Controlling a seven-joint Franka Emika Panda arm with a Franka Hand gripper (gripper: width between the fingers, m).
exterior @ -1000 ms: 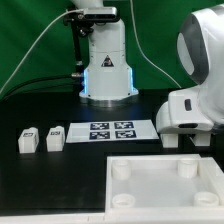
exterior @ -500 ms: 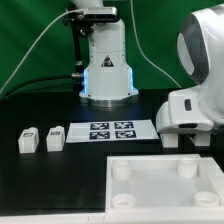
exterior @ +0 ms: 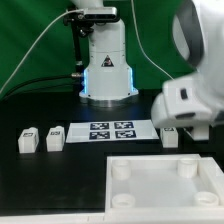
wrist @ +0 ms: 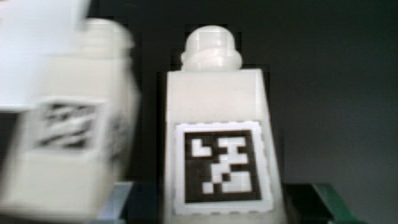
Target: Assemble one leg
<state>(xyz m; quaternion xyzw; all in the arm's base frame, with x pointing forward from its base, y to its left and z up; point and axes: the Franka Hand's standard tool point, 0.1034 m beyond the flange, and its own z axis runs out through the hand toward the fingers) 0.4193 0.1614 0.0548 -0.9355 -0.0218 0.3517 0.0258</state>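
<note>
In the wrist view a white leg point(wrist: 217, 130) with a square black-and-white tag lies lengthwise between my dark fingers point(wrist: 322, 198). My gripper point(wrist: 222, 203) looks shut on this leg. A second leg point(wrist: 71, 110) lies close beside it, blurred. In the exterior view my white arm point(exterior: 190, 100) is at the right and hides the gripper. One leg point(exterior: 170, 137) shows just under it. Two more legs point(exterior: 28, 140) point(exterior: 56, 137) lie at the left.
The large white tabletop point(exterior: 150, 195) with round corner sockets lies at the front right. The marker board point(exterior: 110, 130) lies mid-table. The arm's base point(exterior: 107, 70) stands behind it, with cables.
My arm has shifted toward the exterior view's left and now looks blurred. The legs at the left, the marker board and the tabletop have not moved.
</note>
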